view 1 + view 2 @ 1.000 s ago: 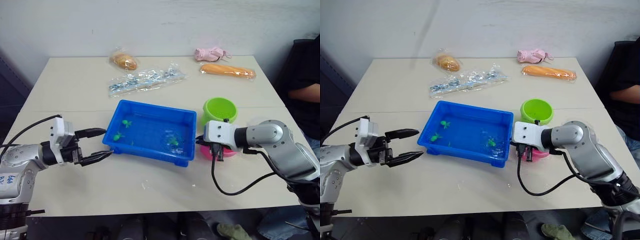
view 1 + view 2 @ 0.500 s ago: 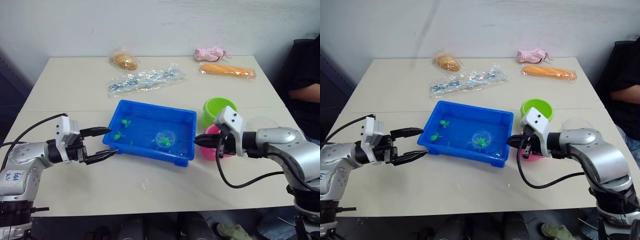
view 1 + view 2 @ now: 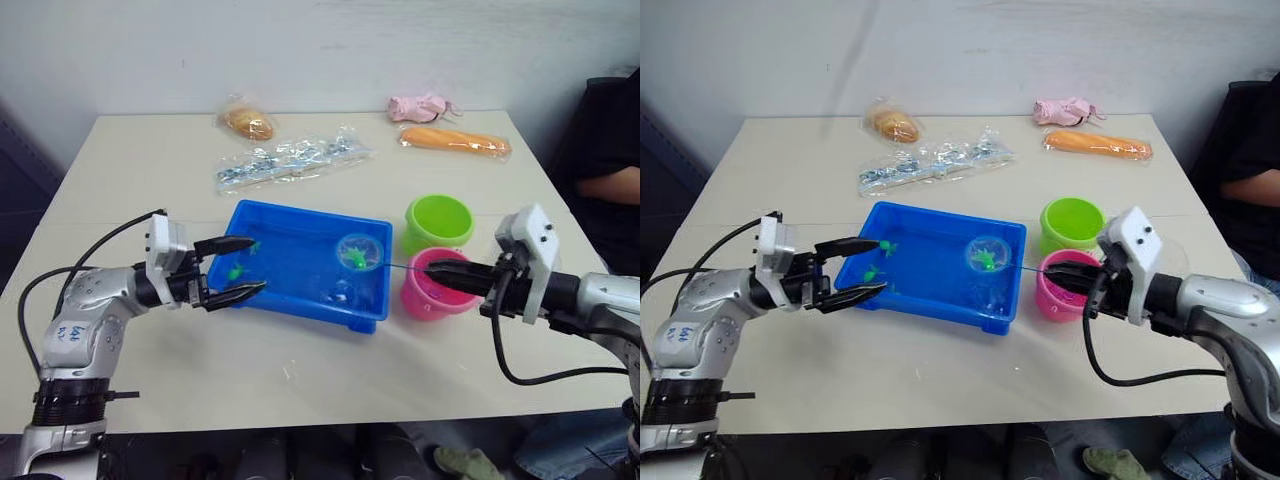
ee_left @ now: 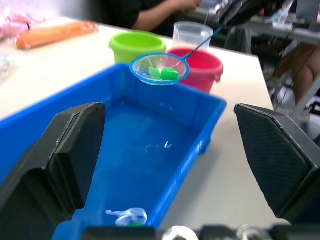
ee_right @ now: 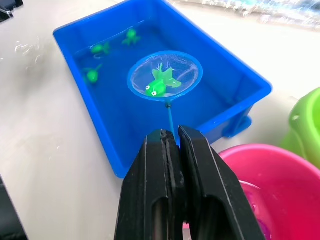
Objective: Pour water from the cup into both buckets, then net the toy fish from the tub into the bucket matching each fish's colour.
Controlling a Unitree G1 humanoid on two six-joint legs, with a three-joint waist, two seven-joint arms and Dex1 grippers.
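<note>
The blue tub (image 3: 310,213) holds water and small green toy fish (image 3: 237,270). The net (image 3: 357,252) hangs over the tub's right end with one green fish (image 5: 160,84) in its mesh. My right gripper (image 3: 430,269) is shut on the net's thin handle, just above the pink bucket (image 3: 425,302). Behind the pink bucket stands the lime green bucket (image 3: 428,235). The clear cup (image 4: 192,35) sits to the right of the buckets. At the tub's left end my left gripper (image 3: 258,264) is open, its fingers hovering above the rim.
Bagged items lie along the far side of the table: a bread roll (image 3: 248,122), a clear packet (image 3: 290,160), a long orange bag (image 3: 455,141) and a pink bundle (image 3: 425,106). A person (image 3: 610,170) sits at the right edge.
The net has come up out of the water with a green fish and moved right toward the buckets as my right gripper drew back. My left gripper moved right to the tub's left end.
</note>
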